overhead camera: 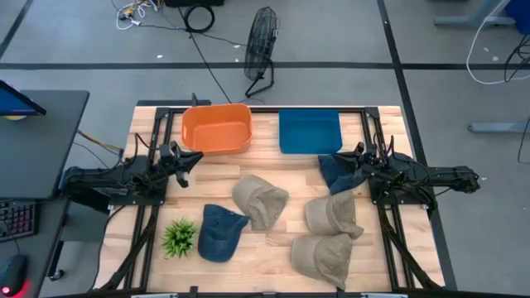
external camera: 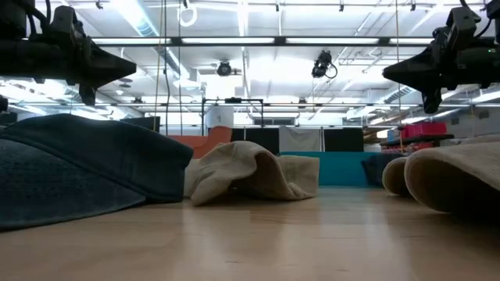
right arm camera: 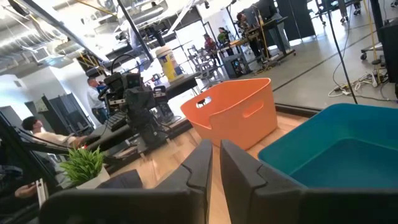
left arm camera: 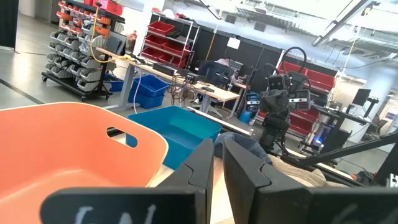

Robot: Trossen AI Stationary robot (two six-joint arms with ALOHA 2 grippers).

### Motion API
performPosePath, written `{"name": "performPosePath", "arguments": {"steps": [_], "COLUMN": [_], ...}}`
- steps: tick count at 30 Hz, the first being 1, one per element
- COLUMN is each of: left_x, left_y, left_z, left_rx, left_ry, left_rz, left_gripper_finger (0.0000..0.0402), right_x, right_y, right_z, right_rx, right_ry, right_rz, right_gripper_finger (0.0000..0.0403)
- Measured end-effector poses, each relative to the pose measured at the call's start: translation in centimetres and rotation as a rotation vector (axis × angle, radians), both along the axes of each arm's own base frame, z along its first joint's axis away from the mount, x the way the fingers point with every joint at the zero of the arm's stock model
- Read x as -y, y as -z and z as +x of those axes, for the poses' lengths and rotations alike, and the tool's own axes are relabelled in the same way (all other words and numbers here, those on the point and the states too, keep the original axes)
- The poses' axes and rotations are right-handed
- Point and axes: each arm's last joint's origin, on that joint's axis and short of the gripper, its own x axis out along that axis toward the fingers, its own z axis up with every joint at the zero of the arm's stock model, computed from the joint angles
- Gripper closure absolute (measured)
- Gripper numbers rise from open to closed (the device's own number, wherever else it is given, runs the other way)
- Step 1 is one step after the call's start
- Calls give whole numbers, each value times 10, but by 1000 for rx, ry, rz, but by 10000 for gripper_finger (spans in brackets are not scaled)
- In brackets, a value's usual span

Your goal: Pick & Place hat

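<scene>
No readable writing shows. The left gripper [overhead camera: 195, 159] hovers, fingers nearly shut on nothing, beside the orange bin [overhead camera: 217, 128]. The right gripper [overhead camera: 338, 157], likewise nearly shut and empty, hangs over a dark blue hat [overhead camera: 338, 174] near the blue bin [overhead camera: 310, 131]. Other hats, the tan hat [overhead camera: 258, 201] among them, lie mid-table, apart from both.

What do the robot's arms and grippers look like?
Both are dark, almost black, jointed arms with bundled cables along them. The left gripper and right gripper each end in two flat, blocky black fingers. Pale, blurred lettering shows on the left gripper's base.
</scene>
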Motion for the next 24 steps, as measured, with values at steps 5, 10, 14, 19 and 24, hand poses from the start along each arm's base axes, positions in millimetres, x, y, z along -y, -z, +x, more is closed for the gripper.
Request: {"name": "performPosePath", "arguments": {"steps": [5, 10, 14, 19, 24], "left_x": [0, 0, 0, 0, 0], "left_y": [0, 0, 0, 0, 0], "left_z": [0, 0, 0, 0, 0], "left_rx": [0, 0, 0, 0, 3], "left_ry": [0, 0, 0, 0, 0], "left_rz": [0, 0, 0, 0, 0], "left_gripper_finger": [362, 362, 362, 362, 362], "right_x": [0, 0, 0, 0, 1], "right_y": [0, 0, 0, 0, 0], "right_z": [0, 0, 0, 0, 0], "right_rx": [0, 1, 49, 93, 96], "right_ry": [0, 0, -8, -15, 4], "right_rz": [0, 1, 139, 267, 267], "right_gripper_finger": [364, 364, 364, 364, 364]}}
